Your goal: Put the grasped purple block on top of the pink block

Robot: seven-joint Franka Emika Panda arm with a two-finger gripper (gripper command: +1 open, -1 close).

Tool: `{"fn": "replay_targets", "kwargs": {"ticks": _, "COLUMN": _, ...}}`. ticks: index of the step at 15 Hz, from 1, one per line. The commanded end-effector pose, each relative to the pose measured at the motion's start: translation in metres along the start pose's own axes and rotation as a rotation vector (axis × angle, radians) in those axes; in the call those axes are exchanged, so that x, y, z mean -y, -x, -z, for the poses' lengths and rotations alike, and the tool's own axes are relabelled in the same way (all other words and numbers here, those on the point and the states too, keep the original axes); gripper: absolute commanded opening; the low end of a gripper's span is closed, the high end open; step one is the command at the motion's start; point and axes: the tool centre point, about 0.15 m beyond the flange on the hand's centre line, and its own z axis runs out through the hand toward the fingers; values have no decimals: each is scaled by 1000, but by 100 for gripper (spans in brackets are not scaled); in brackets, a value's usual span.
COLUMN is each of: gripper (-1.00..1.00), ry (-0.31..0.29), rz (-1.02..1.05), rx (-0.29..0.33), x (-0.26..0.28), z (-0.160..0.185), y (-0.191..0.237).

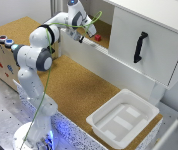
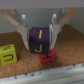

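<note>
Pincer (image 2: 38,31): clamped on the purple block (image 2: 40,40).
Risk: purple block sits off-centre over the pink block (image 2: 47,57); it could tip off on release.

The robot arm (image 1: 36,55) is white with round grey joints. A thin green cable (image 1: 48,75) runs along it. Its end effector (image 2: 38,31) has two pale grey fingers (image 2: 23,25).

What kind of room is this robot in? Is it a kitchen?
Probably a robot lab made up like a kitchen counter. A white robot arm stands on a metal base plate, beside a cork-topped counter with a white cabinet and a white plastic bin.
</note>
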Motion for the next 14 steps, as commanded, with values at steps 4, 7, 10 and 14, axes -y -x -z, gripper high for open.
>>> {"fn": "replay_targets", "kwargs": {"ticks": 4, "gripper": -100, "ry": 101, "rz": 65, "rx": 96, "x": 1, "z": 11, "y": -47}}
{"fn": "replay_targets", "kwargs": {"ticks": 7, "gripper": -100, "ry": 96, "rz": 92, "rx": 133, "x": 2, "z": 2, "y": -41}}
{"fn": "replay_targets", "kwargs": {"ticks": 10, "gripper": -100, "ry": 106, "rz": 124, "rx": 115, "x": 6, "z": -6, "y": -43}}
{"fn": "replay_targets", "kwargs": {"ticks": 14, "gripper": -100, "ry": 167, "rz": 169, "rx": 135, "x": 3, "z": -24, "y": -44}}
